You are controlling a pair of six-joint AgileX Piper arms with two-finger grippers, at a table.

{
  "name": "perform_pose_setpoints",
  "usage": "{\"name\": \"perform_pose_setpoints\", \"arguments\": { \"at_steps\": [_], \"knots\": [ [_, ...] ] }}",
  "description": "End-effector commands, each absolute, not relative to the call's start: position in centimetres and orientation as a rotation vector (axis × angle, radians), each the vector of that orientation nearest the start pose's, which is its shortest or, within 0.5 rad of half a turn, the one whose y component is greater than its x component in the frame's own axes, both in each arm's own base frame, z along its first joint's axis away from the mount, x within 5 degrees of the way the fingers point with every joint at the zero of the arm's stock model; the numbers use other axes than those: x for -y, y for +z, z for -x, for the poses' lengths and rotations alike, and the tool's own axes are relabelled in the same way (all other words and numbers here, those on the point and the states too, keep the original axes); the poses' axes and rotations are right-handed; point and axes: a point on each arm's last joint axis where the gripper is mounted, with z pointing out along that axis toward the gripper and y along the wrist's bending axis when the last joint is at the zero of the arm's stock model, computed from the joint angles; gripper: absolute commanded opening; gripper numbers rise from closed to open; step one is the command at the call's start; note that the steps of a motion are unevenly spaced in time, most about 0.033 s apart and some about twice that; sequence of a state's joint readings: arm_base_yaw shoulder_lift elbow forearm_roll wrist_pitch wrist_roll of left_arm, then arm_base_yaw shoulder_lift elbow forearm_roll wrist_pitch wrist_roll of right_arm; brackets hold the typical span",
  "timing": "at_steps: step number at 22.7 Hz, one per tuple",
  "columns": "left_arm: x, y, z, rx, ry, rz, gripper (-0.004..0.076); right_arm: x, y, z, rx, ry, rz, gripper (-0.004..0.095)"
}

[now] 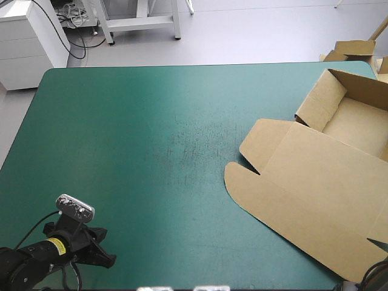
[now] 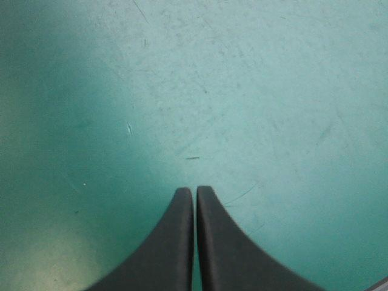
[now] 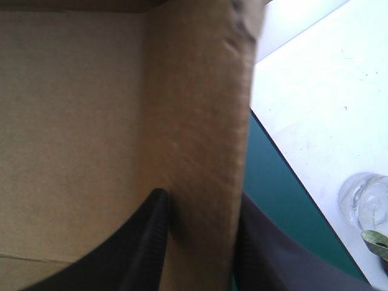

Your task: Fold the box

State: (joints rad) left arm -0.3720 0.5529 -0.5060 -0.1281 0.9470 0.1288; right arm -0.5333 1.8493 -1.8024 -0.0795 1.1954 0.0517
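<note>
My right gripper straddles a raised wall of the box, which lies along the table's right edge. My left gripper, pressed together, hovers over the near left corner. I judge the tray part-formed: the lid is still flat, and walls are left to tuck.

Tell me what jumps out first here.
The brown box fills the right side of the teal-green cover, its lid flat and its tray walls raised at the far right. The right tool straddles one upright wall. The left tool is shut over bare cover at the near-left corner.
</note>
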Motion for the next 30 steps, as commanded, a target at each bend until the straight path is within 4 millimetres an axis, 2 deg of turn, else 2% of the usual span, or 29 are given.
{"name": "perform_pose_setpoints", "arguments": {
  "at_steps": [1, 7, 12, 16, 18, 19, 20, 21, 22, 26, 30],
  "knots": [
    [4.2, 27.6, -8.0, -2.353, -0.286, -0.55, -0.0008, 20.8, 36.7, -33.2, -2.526, -0.294, -0.74, 0.0395],
    [4.2, 27.6, -8.0, -2.354, -0.287, -0.546, -0.0008, 20.6, 36.8, -33.1, -2.521, -0.282, -0.741, 0.0394],
    [4.2, 27.6, -8.0, -2.354, -0.287, -0.546, -0.0008, 20.2, 37.7, -32.7, -2.498, -0.274, -0.729, 0.0392],
    [4.2, 27.6, -8.0, -2.354, -0.287, -0.546, -0.0008, 19.3, 39.5, -31.8, -2.493, -0.274, -0.568, 0.0388],
    [4.2, 27.6, -8.0, -2.354, -0.287, -0.546, -0.0008, 18.5, 40.7, -31.2, -2.451, -0.229, -0.569, 0.0315],
    [4.2, 27.6, -8.0, -2.354, -0.287, -0.546, -0.0008, 17.8, 41.6, -30.7, -2.419, -0.185, -0.561, 0.0202],
    [4.2, 27.6, -8.0, -2.354, -0.287, -0.546, -0.0008, 17.4, 42.1, -30.5, -2.402, -0.163, -0.552, 0.0148],
    [4.2, 27.6, -8.0, -2.354, -0.287, -0.546, -0.0008, 16.5, 43.3, -29.9, -2.366, -0.119, -0.507, 0.0006],
    [4.2, 27.6, -8.0, -2.354, -0.287, -0.546, -0.0008, 16.1, 43.8, -29.6, -2.35, -0.103, -0.493, -0.0017],
    [4.2, 27.6, -8.0, -2.352, -0.287, -0.545, -0.0008, 12.5, 46.9, -26.4, -2.258, -0.047, -0.421, -0.001],
    [4.2, 27.6, -8.0, -2.352, -0.287, -0.545, -0.0008, 7.3, 47.0, -24.6, -2.277, 0.009, -0.24, -0.0012]
  ]
}}
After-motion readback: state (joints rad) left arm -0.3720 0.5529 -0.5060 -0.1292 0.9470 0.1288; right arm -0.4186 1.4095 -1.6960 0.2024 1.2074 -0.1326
